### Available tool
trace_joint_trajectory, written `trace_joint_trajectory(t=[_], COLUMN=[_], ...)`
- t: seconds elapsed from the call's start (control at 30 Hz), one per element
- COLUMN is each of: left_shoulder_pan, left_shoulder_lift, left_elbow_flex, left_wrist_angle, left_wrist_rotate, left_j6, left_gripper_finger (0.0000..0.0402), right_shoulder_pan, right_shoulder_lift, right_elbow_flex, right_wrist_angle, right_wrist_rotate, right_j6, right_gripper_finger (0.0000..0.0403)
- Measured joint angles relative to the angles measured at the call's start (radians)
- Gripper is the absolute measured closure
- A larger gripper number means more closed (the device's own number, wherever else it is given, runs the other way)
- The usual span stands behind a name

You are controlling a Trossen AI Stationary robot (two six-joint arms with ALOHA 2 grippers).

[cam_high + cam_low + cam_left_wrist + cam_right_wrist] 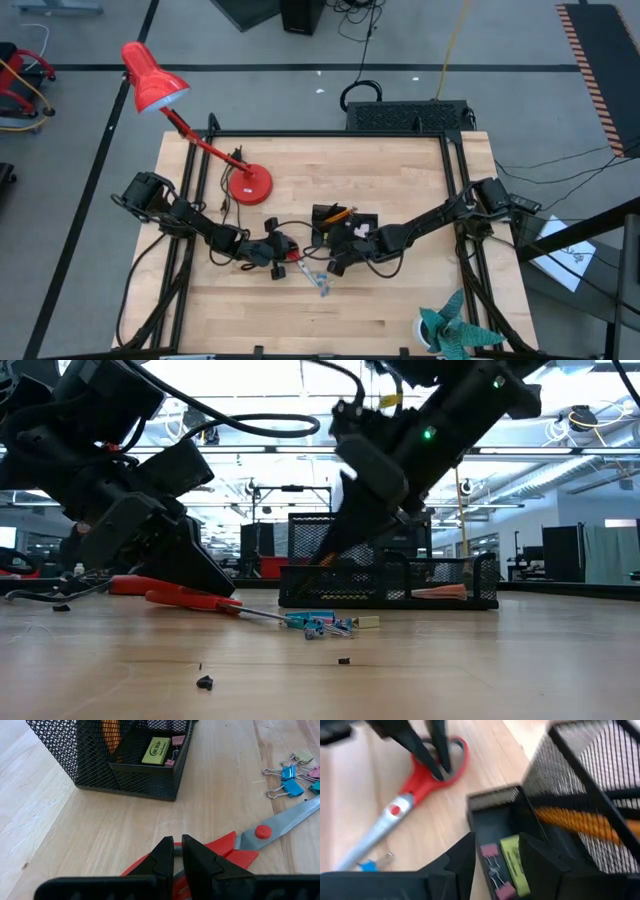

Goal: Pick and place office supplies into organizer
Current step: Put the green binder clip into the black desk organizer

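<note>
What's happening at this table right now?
Two robot arms are sorting office supplies into a black mesh organizer. The left gripper is down at the red handles of the scissors, its fingers nearly closed on a handle loop, with the scissors flat on the table. The right gripper hovers open over the organizer's front compartment, which holds a yellow-green eraser and pink clips. Blue binder clips lie loose on the table beside the scissor blades.

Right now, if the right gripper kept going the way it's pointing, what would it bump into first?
Probably the organizer. The right gripper is open and aimed into its low front compartment, so it would likely meet the pink clips and yellow-green eraser lying there first, though depth is hard to judge.
</note>
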Motion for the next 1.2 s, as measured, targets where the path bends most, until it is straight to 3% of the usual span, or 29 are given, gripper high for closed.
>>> trace_joint_trajectory(t=[0.3, 0.6, 0.73, 0.97, 1.2], left_shoulder_pan=[0.000, 0.000, 0.000, 0.000, -0.014], left_shoulder_lift=[0.000, 0.000, 0.000, 0.000, 0.000], left_elbow_flex=[0.000, 0.000, 0.000, 0.000, 0.000], left_wrist_angle=[0.000, 0.000, 0.000, 0.001, -0.005], left_wrist_rotate=[0.001, 0.001, 0.001, 0.002, 0.002], left_j6=[-0.001, 0.005, 0.005, -0.020, -0.024], left_gripper_finger=[0.0355, 0.0355, 0.0355, 0.0355, 0.0355], right_shoulder_pan=[0.092, 0.248, 0.291, 0.243, 0.222], right_shoulder_lift=[-0.052, -0.032, -0.015, 0.040, 0.112], right_elbow_flex=[0.000, 0.001, 0.001, 0.001, 0.000], right_wrist_angle=[0.060, 0.058, 0.048, 0.038, 0.050], right_wrist_rotate=[0.061, 0.025, -0.002, -0.057, -0.109], right_j6=[-0.093, -0.016, -0.089, -0.045, -0.102], right_gripper_finger=[0.0276, 0.0280, 0.0278, 0.0272, 0.0232])
